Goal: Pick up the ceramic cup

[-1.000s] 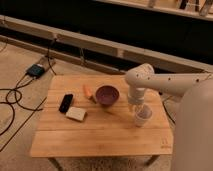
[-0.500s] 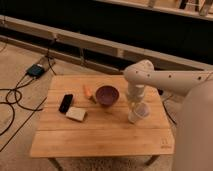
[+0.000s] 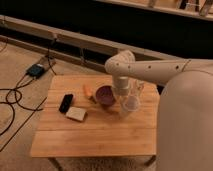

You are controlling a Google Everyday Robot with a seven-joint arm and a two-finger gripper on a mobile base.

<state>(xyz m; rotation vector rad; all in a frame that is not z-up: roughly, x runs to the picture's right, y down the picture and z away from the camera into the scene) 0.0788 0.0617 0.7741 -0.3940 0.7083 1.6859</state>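
We are looking at the gripper (image 3: 125, 96) hanging low over the far right part of the wooden table (image 3: 95, 135), and the pick is under way but not finished. Right below and against the gripper we are seeing a pale, see-through-looking vessel (image 3: 131, 104); whether this is the ceramic cup itself or the small clear glass, we cannot tell. A second pale rim (image 3: 138, 86) is showing just behind the gripper, on its far side, and that could equally be the cup. So we are judging the approach as done, with the grasp made and the lift unconfirmed. Whether the vessel is clear of the table, we cannot tell.

The jaws are standing shut.

The arm (image 3: 160, 72) is reaching in from the right, its white forearm lying nearly level across the view, then bending sharply at the rounded joint so the last link is pointing straight down at the tabletop.

Just to the gripper's left the dark purple bowl (image 3: 105, 95) is sitting, nearly touching it. Further left an orange object (image 3: 88, 92) is lying, and well beyond it a black phone-like slab (image 3: 65, 102) and a pale sponge-like block (image 3: 76, 114)
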